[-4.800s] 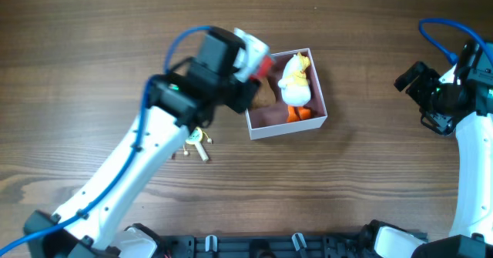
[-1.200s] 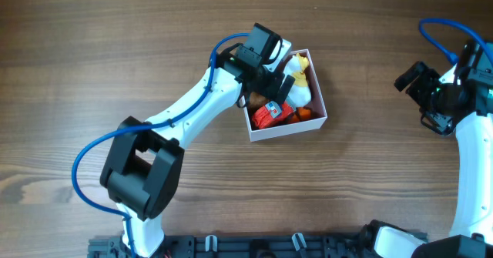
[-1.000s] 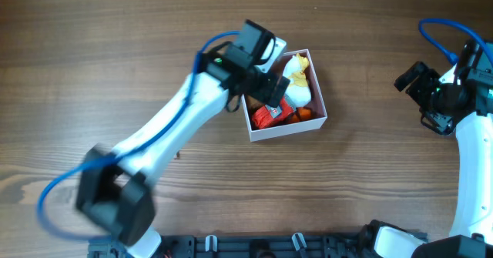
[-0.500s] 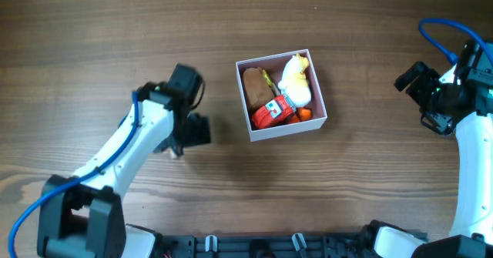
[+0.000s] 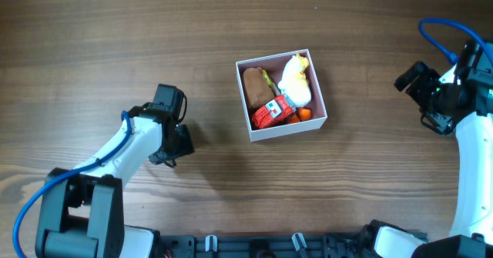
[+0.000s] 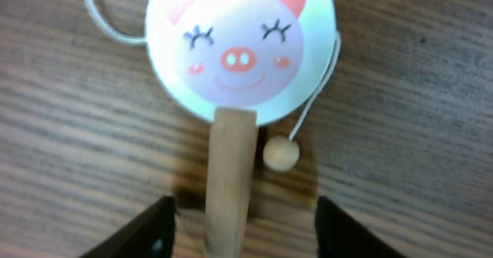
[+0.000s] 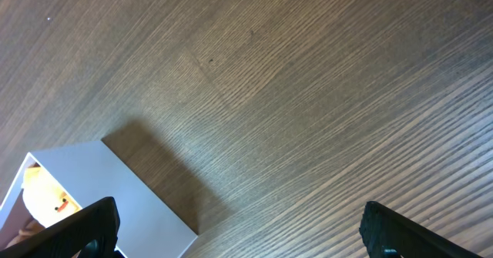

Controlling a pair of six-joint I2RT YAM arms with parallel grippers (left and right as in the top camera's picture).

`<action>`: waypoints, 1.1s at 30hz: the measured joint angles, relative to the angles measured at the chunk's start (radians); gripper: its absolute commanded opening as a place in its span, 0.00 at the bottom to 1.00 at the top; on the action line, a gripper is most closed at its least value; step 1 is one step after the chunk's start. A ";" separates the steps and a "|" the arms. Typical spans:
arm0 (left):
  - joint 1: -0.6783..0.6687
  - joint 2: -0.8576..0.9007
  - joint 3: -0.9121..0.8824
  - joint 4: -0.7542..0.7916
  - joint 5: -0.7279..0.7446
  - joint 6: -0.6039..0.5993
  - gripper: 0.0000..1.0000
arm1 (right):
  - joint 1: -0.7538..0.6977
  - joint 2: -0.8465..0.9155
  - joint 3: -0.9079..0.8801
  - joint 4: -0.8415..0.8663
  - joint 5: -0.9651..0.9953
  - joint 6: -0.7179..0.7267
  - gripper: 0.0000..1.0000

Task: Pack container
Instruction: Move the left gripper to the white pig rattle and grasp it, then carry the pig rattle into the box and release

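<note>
The container (image 5: 289,130) is a square white-walled box at the table's middle; its corner also shows in the right wrist view (image 7: 100,185). It holds a brown toy (image 5: 254,85), a red toy (image 5: 269,113) and a white and yellow duck (image 5: 296,79). My left gripper (image 5: 172,139) is left of the box, low over the table. In the left wrist view it is open (image 6: 245,239), with its fingers either side of the wooden handle of a pig-faced rattle drum (image 6: 240,46). My right gripper (image 5: 422,96) is open and empty at the far right (image 7: 239,239).
The drum's bead (image 6: 280,154) on a string lies beside the handle. Bare wooden table surrounds the box on all sides. The arm bases and a black rail run along the front edge (image 5: 254,246).
My left arm pulled out of the container, leaving the red toy inside, and swung left and down over the pig drum. The right arm has not moved.
</note>
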 measured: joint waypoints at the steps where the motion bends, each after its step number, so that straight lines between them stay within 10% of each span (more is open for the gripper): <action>1: 0.000 0.003 -0.003 0.010 0.000 0.011 0.48 | 0.000 0.000 0.000 0.000 0.000 0.000 1.00; 8: 0.000 0.005 -0.006 0.032 0.000 0.071 0.10 | 0.000 0.000 0.000 0.000 0.000 0.000 1.00; 21: -0.076 -0.076 0.428 -0.191 0.167 0.241 0.04 | 0.000 0.000 0.000 0.000 0.000 0.000 1.00; 33: -0.362 0.068 0.541 0.274 0.188 0.439 0.04 | 0.000 0.000 0.000 0.000 0.000 0.000 1.00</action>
